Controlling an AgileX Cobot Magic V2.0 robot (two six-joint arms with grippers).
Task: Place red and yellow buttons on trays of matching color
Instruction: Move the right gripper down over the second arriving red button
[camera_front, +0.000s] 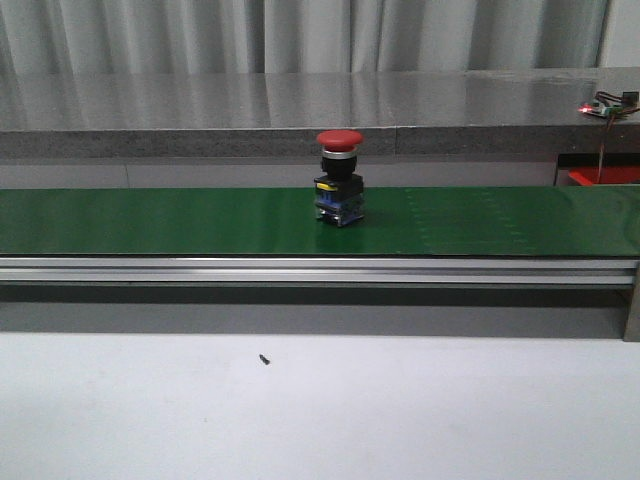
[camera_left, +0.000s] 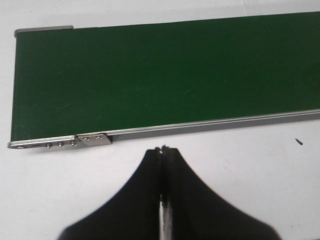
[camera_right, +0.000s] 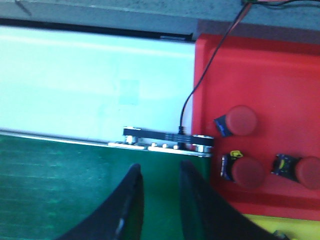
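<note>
A red mushroom-head push button (camera_front: 339, 178) is seen upright mid-way along the green conveyor belt (camera_front: 150, 220). The left end effector (camera_left: 161, 150) is pressed closed and empty; the right end effector (camera_right: 159, 187), slightly parted, is probably nearer the red plastic tray (camera_right: 280, 75).

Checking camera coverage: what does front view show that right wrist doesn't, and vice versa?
Front only: a red button standing upright on the belt, mid-span, plus a small dark speck on the white table in front.

Right wrist only: the red tray past the belt's end, holding three red buttons standing upright; the edge of a yellow tray; the right gripper, fingers open over the belt.

Both: the green belt and its metal rail. Front catches only a red sliver at far right, likely that tray.
</note>
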